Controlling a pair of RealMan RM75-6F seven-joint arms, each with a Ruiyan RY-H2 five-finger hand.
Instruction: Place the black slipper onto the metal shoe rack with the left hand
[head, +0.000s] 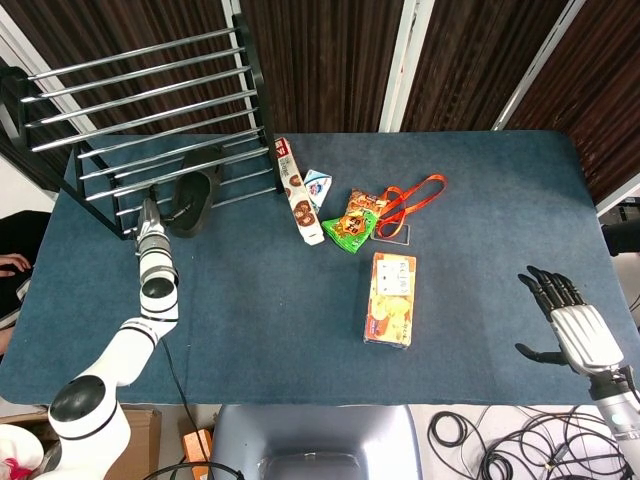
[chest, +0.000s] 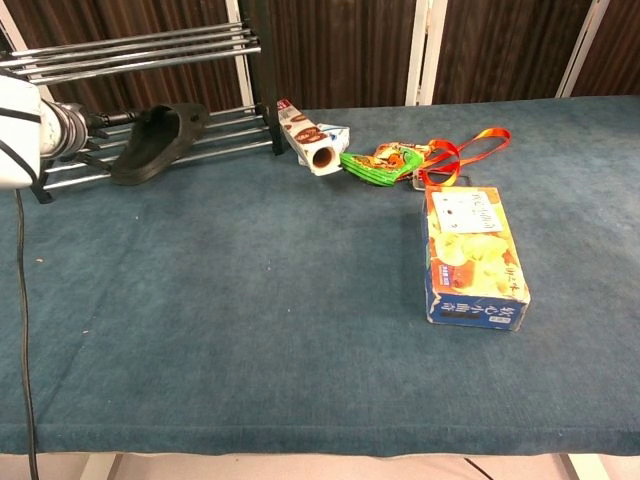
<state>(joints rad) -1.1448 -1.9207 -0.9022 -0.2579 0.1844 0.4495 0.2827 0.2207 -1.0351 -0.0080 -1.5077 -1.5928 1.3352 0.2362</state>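
The black slipper (head: 195, 198) (chest: 160, 140) lies sole down across the lower bars of the metal shoe rack (head: 150, 90) (chest: 150, 45), near the rack's front edge. My left hand (head: 150, 208) (chest: 95, 125) reaches in from the left and grips the slipper's left end; the bars and my white forearm hide most of the hand. My right hand (head: 570, 325) hangs off the table's right front corner, fingers spread, holding nothing. It shows only in the head view.
Right of the rack lie a long biscuit box (head: 300, 190) (chest: 310, 140), a small blue-white packet (head: 318, 185), a green snack bag (head: 350, 225), an orange lanyard (head: 410, 195) and an orange-blue chip box (head: 390, 298) (chest: 470, 255).
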